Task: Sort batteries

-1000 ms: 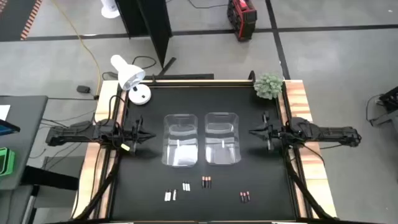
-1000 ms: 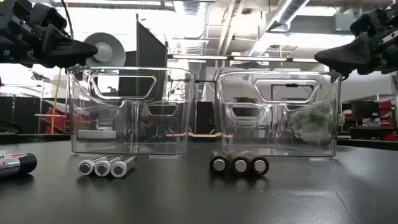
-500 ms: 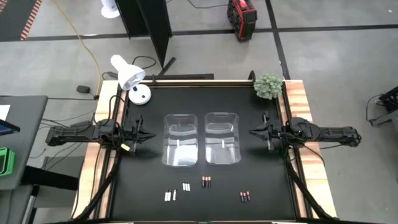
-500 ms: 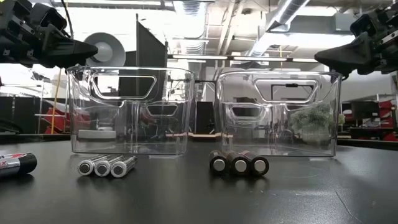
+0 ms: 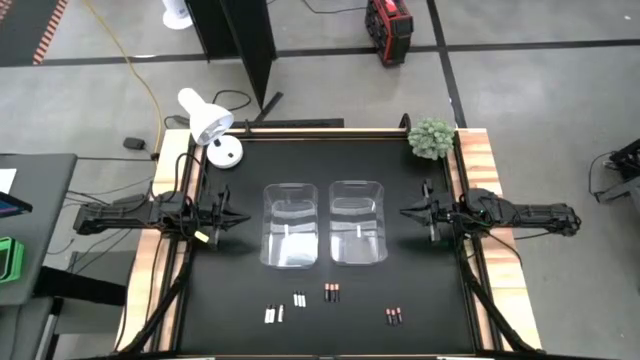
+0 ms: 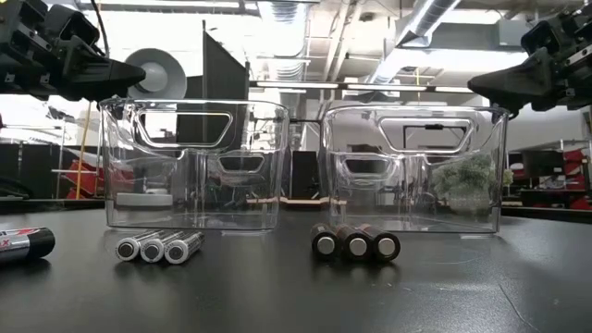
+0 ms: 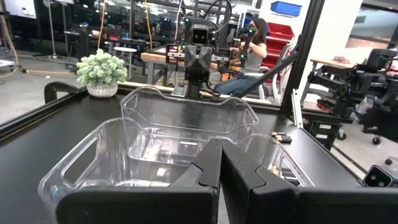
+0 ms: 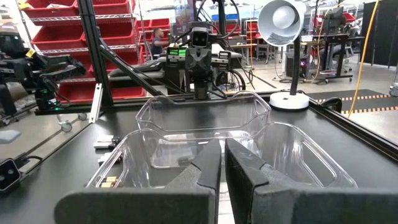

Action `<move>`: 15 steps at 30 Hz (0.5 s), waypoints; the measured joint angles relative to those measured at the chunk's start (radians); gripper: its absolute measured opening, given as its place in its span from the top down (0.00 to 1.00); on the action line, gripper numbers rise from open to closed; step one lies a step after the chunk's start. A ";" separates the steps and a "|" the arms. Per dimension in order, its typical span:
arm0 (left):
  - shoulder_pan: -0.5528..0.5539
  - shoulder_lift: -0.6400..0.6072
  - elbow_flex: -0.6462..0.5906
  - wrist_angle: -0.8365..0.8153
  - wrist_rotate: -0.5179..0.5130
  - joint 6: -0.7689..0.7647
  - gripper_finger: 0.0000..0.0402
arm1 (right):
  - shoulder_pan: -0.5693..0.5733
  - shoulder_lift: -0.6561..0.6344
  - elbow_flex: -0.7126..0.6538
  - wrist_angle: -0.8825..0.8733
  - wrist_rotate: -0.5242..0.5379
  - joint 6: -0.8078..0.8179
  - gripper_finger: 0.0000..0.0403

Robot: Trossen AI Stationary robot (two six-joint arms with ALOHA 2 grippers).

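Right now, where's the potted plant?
High view: the potted plant sits at the table's far right corner, beyond the right pincer and right clear bin.

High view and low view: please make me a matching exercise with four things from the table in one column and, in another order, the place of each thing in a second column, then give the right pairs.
Things:
1. white lamp
2. small green plant
3. silver batteries
4. dark batteries

Places:
A. far right corner of the table
B. on the mat in front of the right clear bin, low view
C. far left corner of the table
D. on the mat in front of the left clear bin, low view

Pairs: 1-C, 2-A, 3-D, 4-B
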 joint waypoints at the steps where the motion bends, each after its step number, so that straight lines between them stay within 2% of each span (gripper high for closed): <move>1: 0.000 0.000 0.000 0.000 0.000 0.000 1.00 | 0.000 0.000 0.000 0.000 0.000 0.000 0.89; 4: 0.000 0.000 0.000 0.000 0.000 0.000 1.00 | 0.000 0.000 0.000 0.002 0.000 -0.003 0.89; 6: 0.000 0.000 0.000 0.000 0.000 0.000 1.00 | -0.002 0.001 0.000 0.040 -0.001 -0.079 0.89; 9: 0.000 0.000 0.000 0.000 0.000 0.000 1.00 | -0.021 -0.001 0.007 0.254 0.000 -0.136 0.89; 15: 0.000 0.000 0.000 0.000 0.000 0.000 1.00 | -0.094 0.002 0.105 0.474 0.035 -0.015 0.89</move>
